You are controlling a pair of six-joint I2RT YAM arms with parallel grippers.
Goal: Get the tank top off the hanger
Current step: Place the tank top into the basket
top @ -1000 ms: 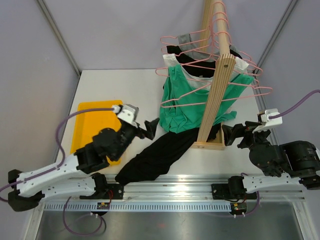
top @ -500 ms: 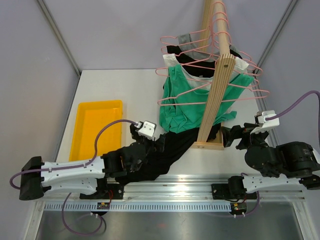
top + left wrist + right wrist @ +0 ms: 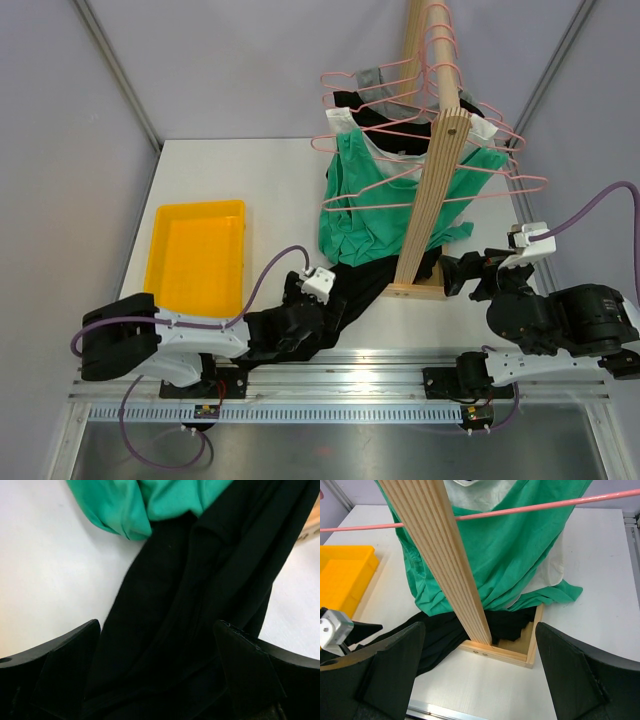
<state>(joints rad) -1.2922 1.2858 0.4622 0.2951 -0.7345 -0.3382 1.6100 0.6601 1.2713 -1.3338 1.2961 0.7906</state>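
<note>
The left jaws (image 3: 157,647) are spread wide and straddle the black top (image 3: 200,570), which lies slack on the bench (image 3: 45,570). Its long axis runs from under these jaws up and right toward the foot of the rack (image 3: 432,200), so the left arm is far nearer. The right jaws (image 3: 452,273), also spread, hang empty beside that foot. Beyond, a green top (image 3: 365,205) hangs on a hanger (image 3: 545,505). Whether the black top's far end is hooked I cannot tell.
</note>
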